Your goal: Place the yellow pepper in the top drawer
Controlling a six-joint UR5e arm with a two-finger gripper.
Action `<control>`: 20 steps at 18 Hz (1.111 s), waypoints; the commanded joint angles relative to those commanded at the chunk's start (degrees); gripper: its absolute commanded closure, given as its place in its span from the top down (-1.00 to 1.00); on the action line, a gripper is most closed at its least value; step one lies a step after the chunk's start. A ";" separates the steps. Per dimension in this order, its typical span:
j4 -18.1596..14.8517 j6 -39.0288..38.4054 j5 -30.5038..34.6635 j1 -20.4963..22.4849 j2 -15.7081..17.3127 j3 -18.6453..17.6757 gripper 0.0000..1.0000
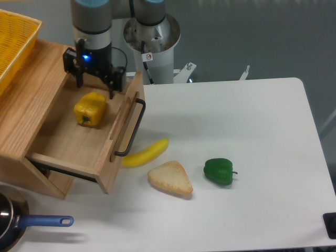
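The yellow pepper (90, 109) lies on the floor of the top drawer (124, 135), which stands pulled out of the wooden cabinet with its black bar handle facing right. My gripper (95, 89) hangs just above and behind the pepper, open, its two dark fingers apart and nothing between them. The pepper is free of the fingers.
A yellow mesh basket (13, 39) sits on the cabinet top at the far left. On the white table lie a banana (145, 153), a piece of bread (170, 178) and a green pepper (219, 171). A pan with a blue handle (39, 221) sits at the front left corner.
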 joint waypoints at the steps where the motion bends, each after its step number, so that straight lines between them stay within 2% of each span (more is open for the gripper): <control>1: 0.00 0.00 -0.09 0.97 0.18 0.09 0.90; 7: 0.52 1.31 -0.53 9.13 -0.17 1.67 1.00; 11: 2.37 3.86 -0.35 17.31 -2.01 1.49 1.00; 14: 2.98 9.21 -0.18 21.44 -4.38 1.58 1.00; 16: 3.25 17.79 0.96 23.99 -6.58 1.58 1.00; 18: 3.86 24.67 1.67 25.14 -8.43 1.84 1.00; 20: 5.18 27.93 3.77 25.85 -9.66 1.85 1.00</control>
